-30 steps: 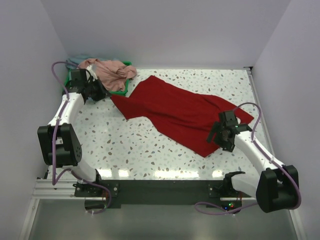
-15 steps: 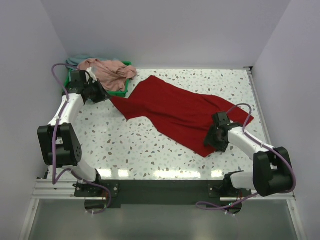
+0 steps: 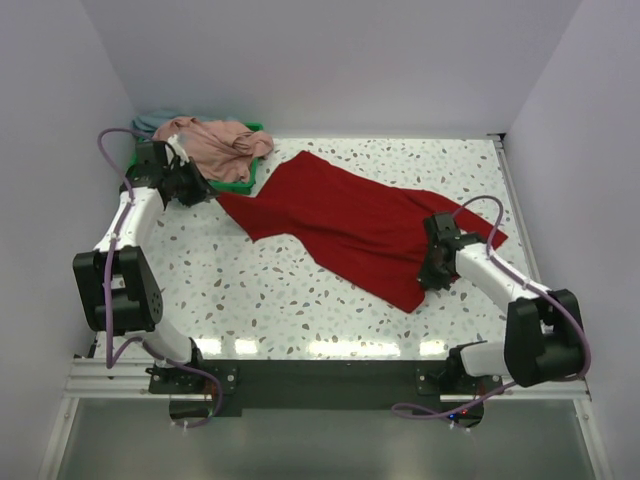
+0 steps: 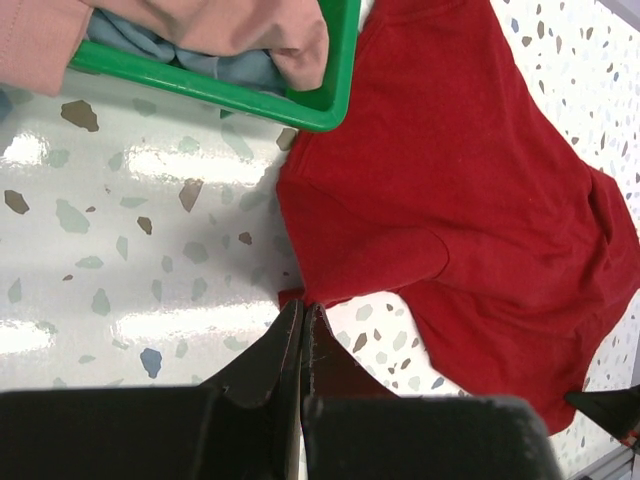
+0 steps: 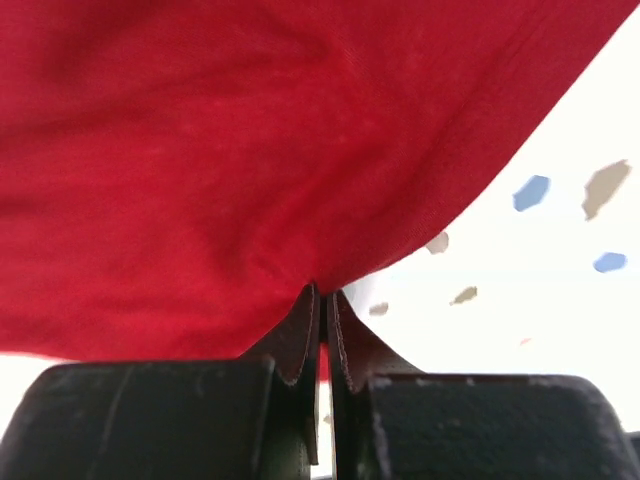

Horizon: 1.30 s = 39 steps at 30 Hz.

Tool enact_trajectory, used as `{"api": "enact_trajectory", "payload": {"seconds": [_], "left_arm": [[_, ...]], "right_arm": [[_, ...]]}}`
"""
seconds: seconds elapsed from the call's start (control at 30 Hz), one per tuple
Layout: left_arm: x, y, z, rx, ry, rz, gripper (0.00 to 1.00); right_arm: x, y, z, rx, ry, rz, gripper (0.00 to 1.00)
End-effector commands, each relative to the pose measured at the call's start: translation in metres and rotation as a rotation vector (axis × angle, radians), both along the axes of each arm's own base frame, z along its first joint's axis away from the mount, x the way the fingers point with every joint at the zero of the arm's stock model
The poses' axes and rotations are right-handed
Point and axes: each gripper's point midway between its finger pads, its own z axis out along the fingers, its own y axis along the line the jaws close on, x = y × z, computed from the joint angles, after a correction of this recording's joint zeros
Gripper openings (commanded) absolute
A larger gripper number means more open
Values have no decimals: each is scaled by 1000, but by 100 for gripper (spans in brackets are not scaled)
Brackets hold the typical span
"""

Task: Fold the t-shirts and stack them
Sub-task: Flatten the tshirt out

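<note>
My left gripper (image 4: 303, 306) is closed, its tips pinching the left corner of the red shirt (image 3: 350, 225), just beside the green tray (image 4: 338, 70) at the far left corner of the desk (image 3: 250, 290). The pink shirt (image 3: 215, 140) lies crumpled in that tray, spilling over its rim, with the grey-blue shirt (image 4: 150, 45) under it. The red shirt lies spread across the middle of the desk, running diagonally from the tray toward the right side. My right gripper (image 5: 322, 292) is closed on the shirt's near right edge, and the cloth puckers where the tips bite it.
</note>
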Motion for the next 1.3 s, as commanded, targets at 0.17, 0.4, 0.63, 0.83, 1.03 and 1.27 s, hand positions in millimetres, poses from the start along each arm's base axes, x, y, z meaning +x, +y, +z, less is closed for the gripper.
{"api": "enact_trajectory", "payload": {"seconds": [0.17,0.4,0.63,0.83,1.03,1.27], "left_arm": [[5,19,36,5,-99,12,0],[-8,51,66,6,-142,72,0],[-15,49,75,-12,-167,69,0],[-10,39,37,-93,-79,11,0],[-2,38,13,-85,-29,-7,0],[-5,11,7,-61,-28,-74,0]], "right_arm": [[9,-14,107,-62,-167,45,0],[-2,-26,177,-91,-268,24,0],[25,-45,238,-202,-396,8,0],[92,-60,192,-178,-376,-22,0],[161,-57,168,-184,-344,9,43],[124,-25,152,-125,-312,70,72]]}}
